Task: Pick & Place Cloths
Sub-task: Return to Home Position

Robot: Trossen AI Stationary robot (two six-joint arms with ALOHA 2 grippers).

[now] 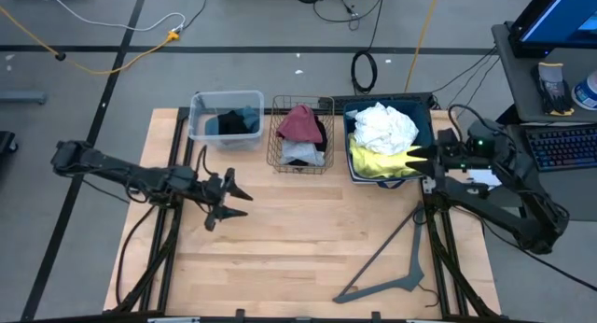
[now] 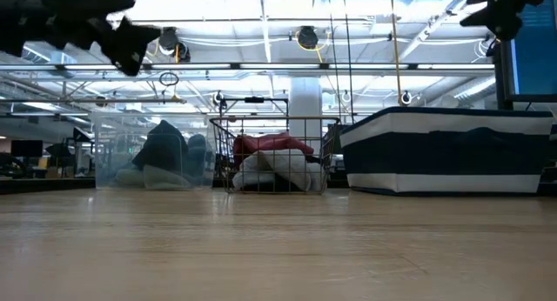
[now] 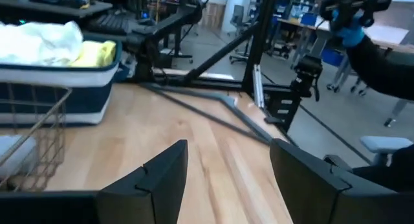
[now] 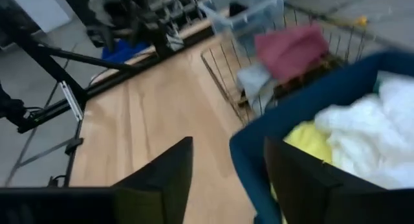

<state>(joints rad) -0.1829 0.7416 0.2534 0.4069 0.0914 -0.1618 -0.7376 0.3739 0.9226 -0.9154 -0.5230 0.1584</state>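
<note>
Both left gripper (image 1: 238, 202) and right gripper (image 1: 413, 159) gape empty, but the right, above the bin (image 1: 348, 136) rim, might snag the yellow shirt (image 1: 373, 162).

Bright, even overhead light; ceiling lamps (image 2: 306, 37) glare; shadows faint.

In front of wire basket (image 1: 300, 144): table (image 1: 298, 239) bare, wide room. Obstacles: clear bin (image 1: 225, 118) close on basket's left, blue bin (image 1: 387, 136) close on its right, hanger (image 1: 378, 256) flat, front-right of basket, & left gripper (image 1: 238, 200) hovering front-left w/ fingers apart.
</note>
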